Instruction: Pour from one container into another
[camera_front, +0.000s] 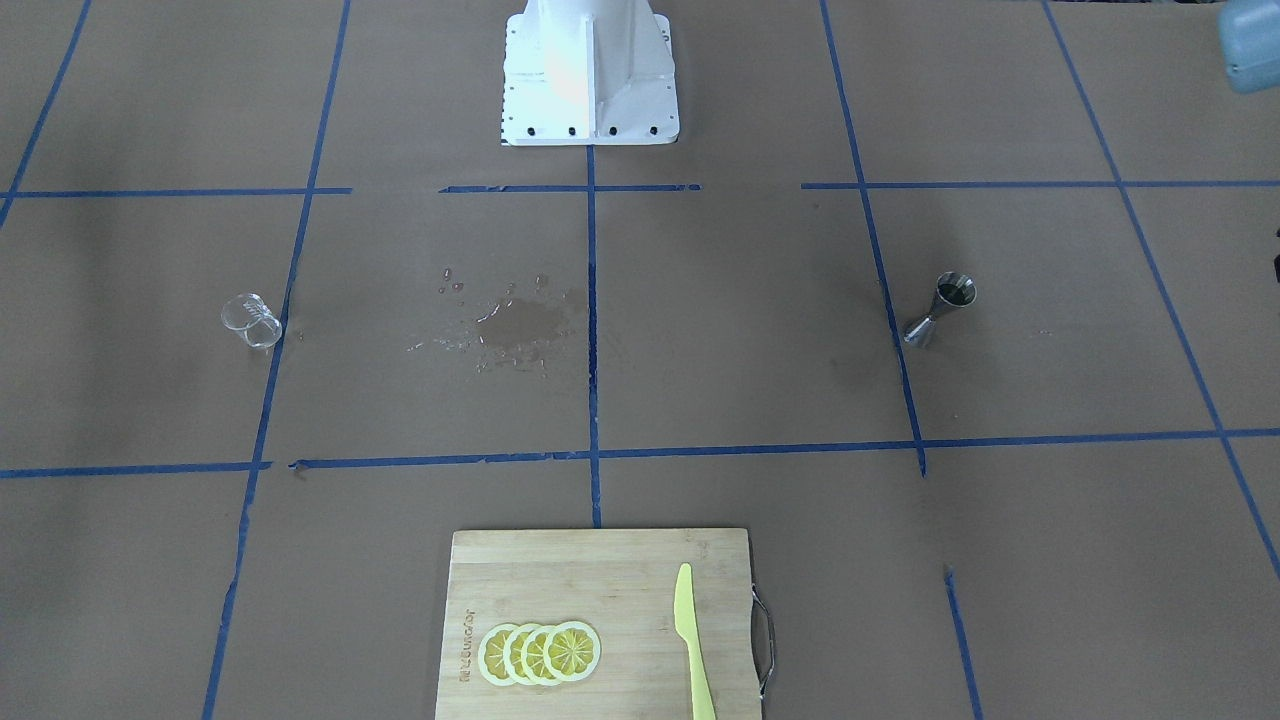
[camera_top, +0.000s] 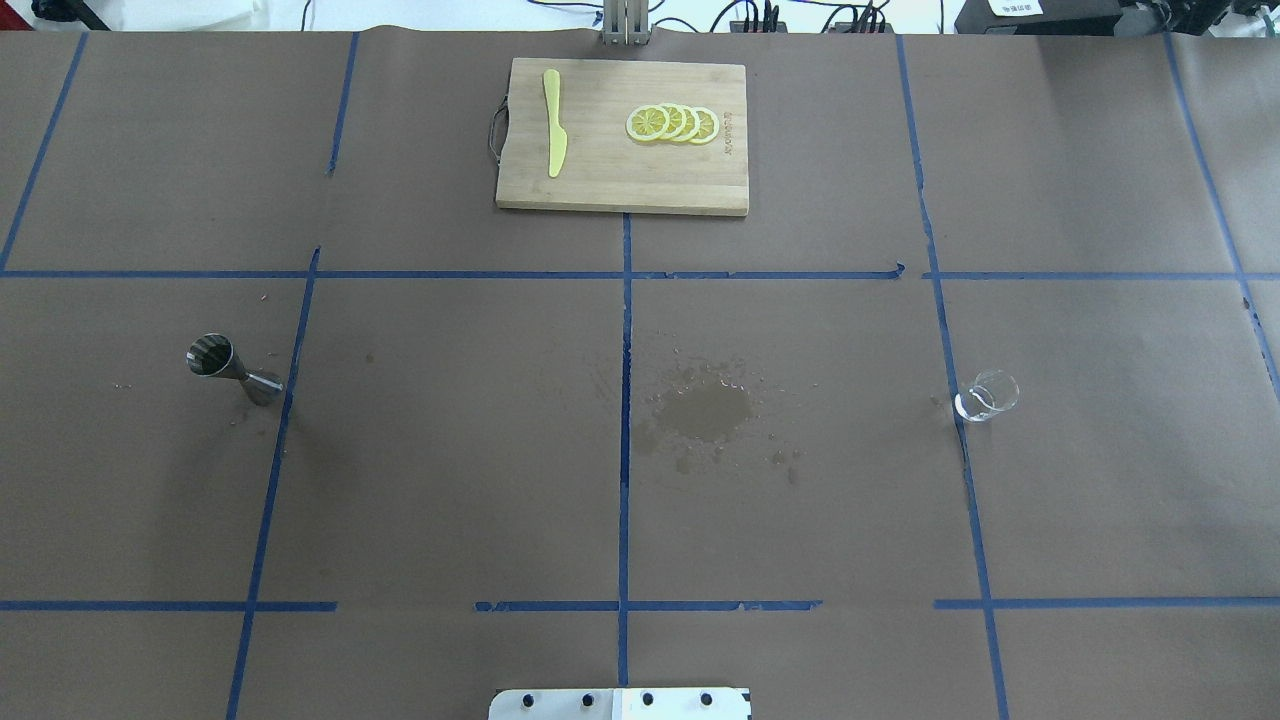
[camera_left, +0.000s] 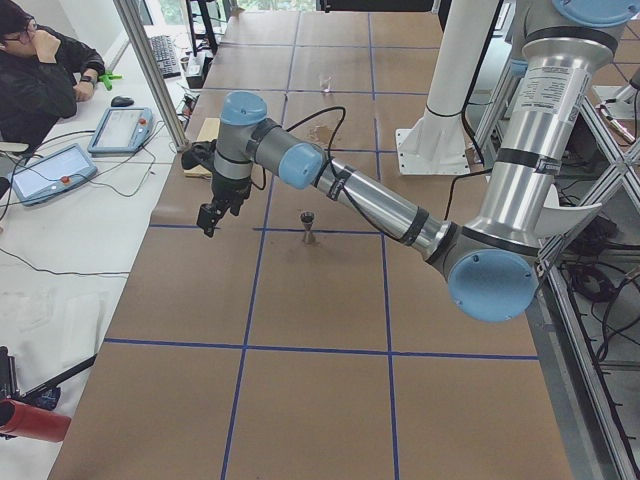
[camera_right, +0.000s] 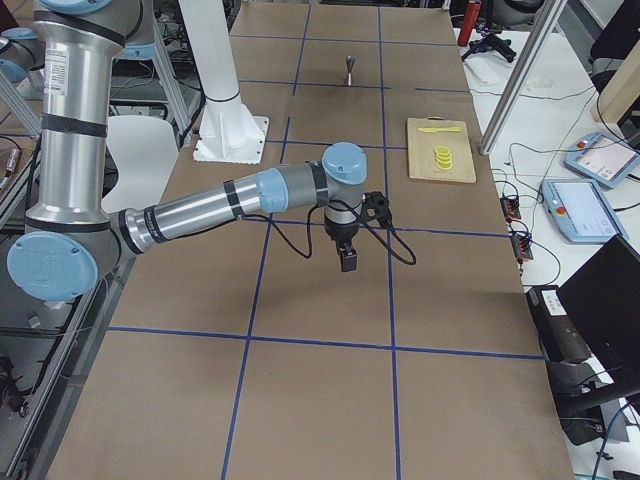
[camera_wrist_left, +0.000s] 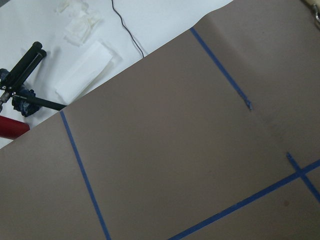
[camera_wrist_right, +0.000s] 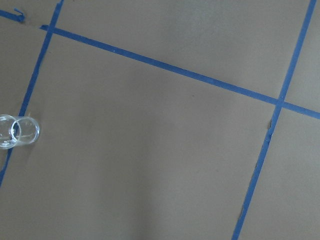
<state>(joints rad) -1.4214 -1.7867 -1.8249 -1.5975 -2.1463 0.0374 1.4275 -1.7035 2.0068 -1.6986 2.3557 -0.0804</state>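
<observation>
The clear glass cup (camera_top: 987, 396) stands on a blue tape line on the robot's right side, also seen in the front view (camera_front: 252, 320) and at the left edge of the right wrist view (camera_wrist_right: 17, 132). The steel jigger (camera_top: 232, 368) stands on the robot's left side (camera_front: 940, 308). My left gripper (camera_left: 210, 220) hangs above the paper, apart from the jigger (camera_left: 308, 228). My right gripper (camera_right: 347, 262) hangs over bare paper, far from the jigger (camera_right: 350, 70). Both grippers show only in the side views; the left one is open, but I cannot tell whether the right one is open or shut.
A wet spill (camera_top: 705, 410) darkens the paper near the table's middle. At the far edge lies a wooden cutting board (camera_top: 600, 170) with a yellow knife (camera_top: 553, 125) and lemon slices (camera_top: 672, 123). A person (camera_left: 40, 70) sits beside the table's end.
</observation>
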